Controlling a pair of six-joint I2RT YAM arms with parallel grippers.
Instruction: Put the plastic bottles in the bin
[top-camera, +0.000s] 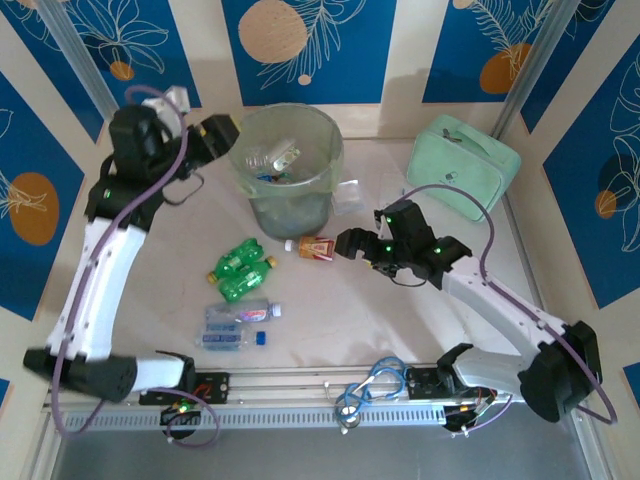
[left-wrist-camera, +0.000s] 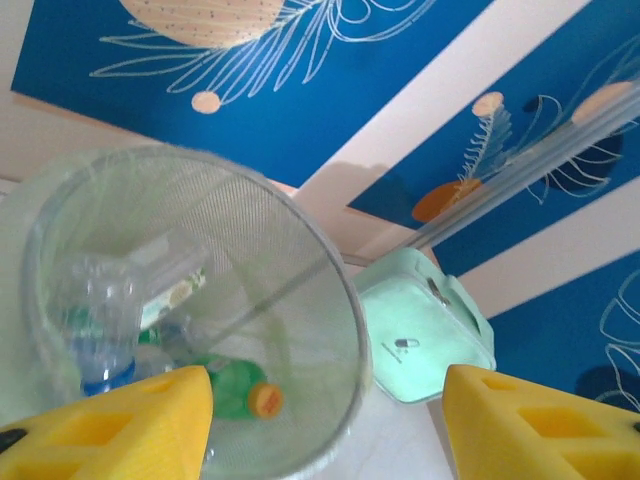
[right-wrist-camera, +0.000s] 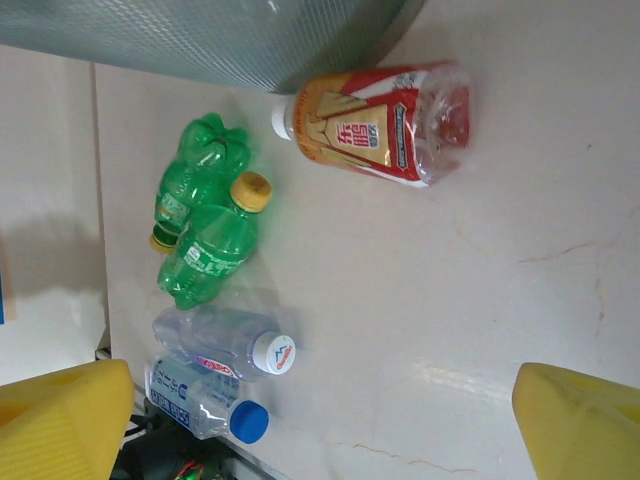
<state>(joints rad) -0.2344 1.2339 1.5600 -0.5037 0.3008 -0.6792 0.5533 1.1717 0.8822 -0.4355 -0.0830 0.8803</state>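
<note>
From above, we see the tall translucent pale-green plastic bin (top-camera: 290, 205) far centre, with the left gripper (top-camera: 218, 135) at its left rim. Nearer on the pale table (top-camera: 400, 310) lie the crushed red-labelled bottle (top-camera: 316, 246), two green bottles (top-camera: 240, 270) and two clear bottles (top-camera: 235, 325). At the left wrist, yellow fingers (left-wrist-camera: 120, 420) stand wide and empty, facing the bin's mouth. At the right wrist, the right gripper (right-wrist-camera: 325, 400) gapes empty; the red-labelled bottle (right-wrist-camera: 375, 125) lies beyond. We judge it light, springy and slick: pinch its dented middle.
</note>
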